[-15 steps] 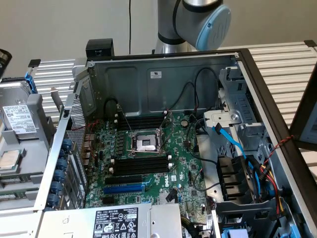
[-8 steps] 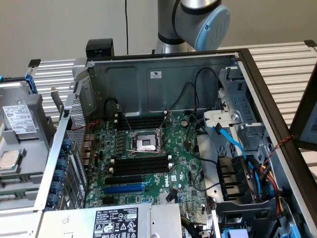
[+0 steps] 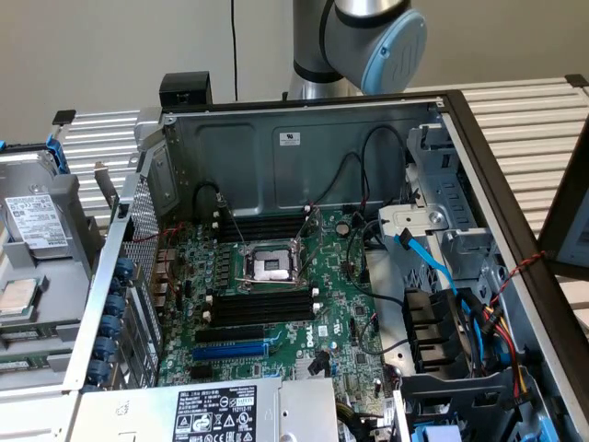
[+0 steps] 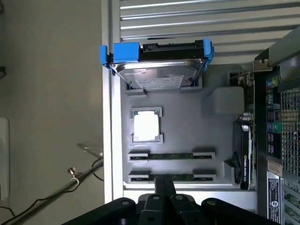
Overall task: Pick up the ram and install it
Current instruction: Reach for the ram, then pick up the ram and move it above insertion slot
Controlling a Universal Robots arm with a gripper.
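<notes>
1. Ram [image 4: 185,177]: long thin stick seen edge-on. Dark green board w/ small dark parts along it; label can't be made out from this angle.
2. It lies level in a gray tray [image 4: 187,126], each end seated in a pale gray clip block.
3. Second ram stick [image 4: 171,156]: same look, parallel, just beside the first, on the side toward the cpu chip [image 4: 146,127].
4. Past the chip, same tray: hard drive [image 4: 157,72] w/ blue brackets.
5. Gripper [image 4: 163,180]: black fingers pressed together, nothing seen pinched btwn them. Tips overlap the ram at about mid-length; touching or just above it, can't tell.
6. Exterior view: the tray [image 3: 72,230] sits at the left edge of frame, outside the open pc case [image 3: 276,157]. Arm [image 3: 368,37] is at top centre, behind the case's back wall.
7. Centre of that frame, inside the case: motherboard [image 3: 340,313] w/ cpu socket [image 3: 271,267]. Long black slots [image 3: 262,306] run above & below the socket, and a blue slot [image 3: 230,351] lies lower, toward bottom centre.
</notes>
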